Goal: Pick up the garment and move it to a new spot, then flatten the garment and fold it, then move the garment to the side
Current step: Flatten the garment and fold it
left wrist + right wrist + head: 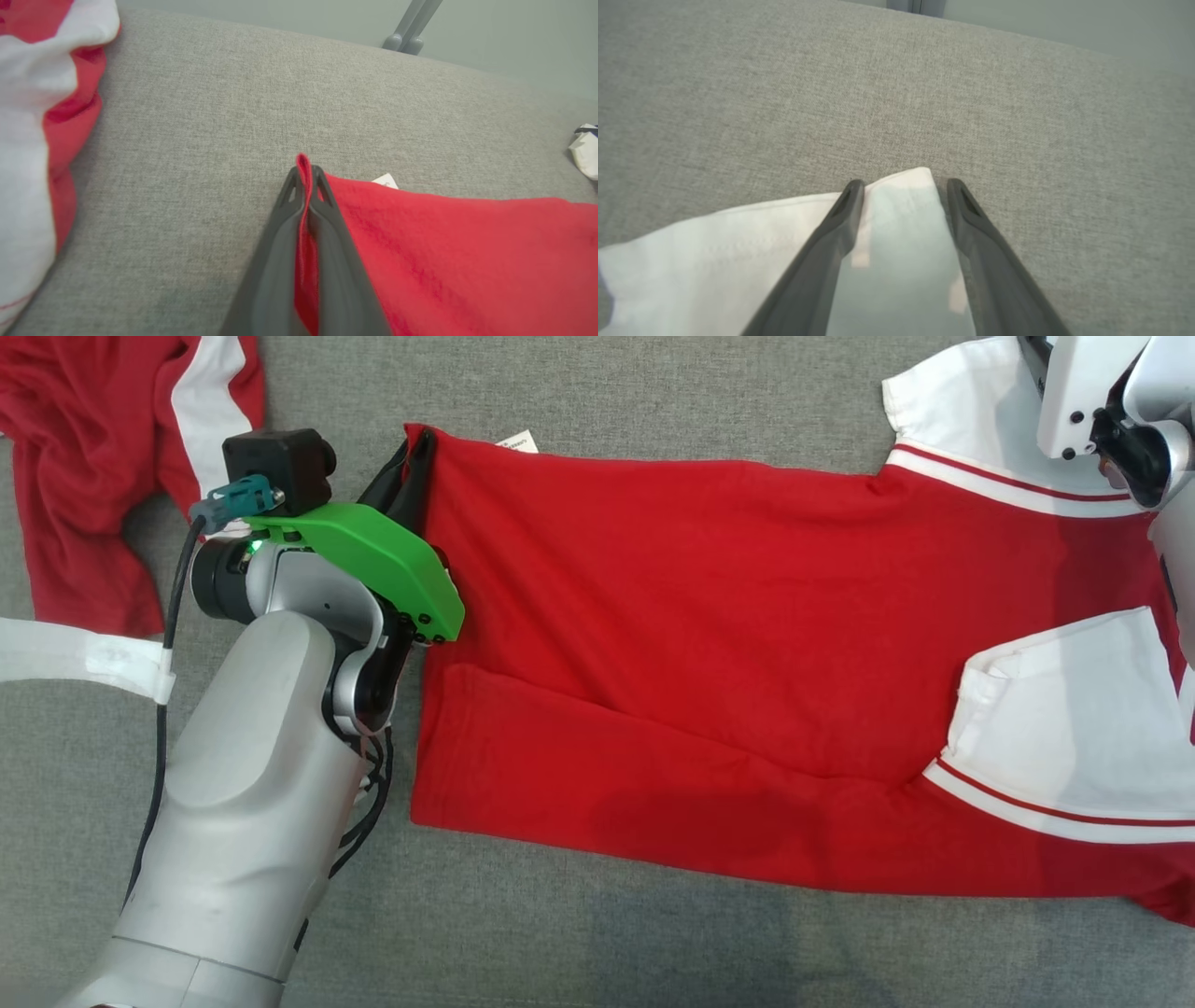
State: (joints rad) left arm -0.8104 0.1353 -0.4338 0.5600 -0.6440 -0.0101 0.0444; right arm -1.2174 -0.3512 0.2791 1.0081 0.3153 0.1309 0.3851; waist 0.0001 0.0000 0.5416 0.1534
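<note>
The garment [709, 644], a red shirt with white sleeves trimmed in thin red stripes, lies spread across the grey cloth surface. My left gripper [418, 446] is shut on its upper left hem corner, and the left wrist view has red cloth [444, 252] pinched between the dark fingers of that gripper [306, 171]. A small white label [518, 441] pokes out near that corner. At the top right, my right gripper [903, 184] stands open, one finger on each side of the tip of a white sleeve [896, 219]. The right wrist housing [1102, 401] covers that sleeve's end in the head view.
Another red and white garment [84, 476] lies crumpled at the far left, close to my left arm. A white tape strip [75, 658] runs in from the left edge. A grey metal leg [411, 28] stands beyond the surface's far edge.
</note>
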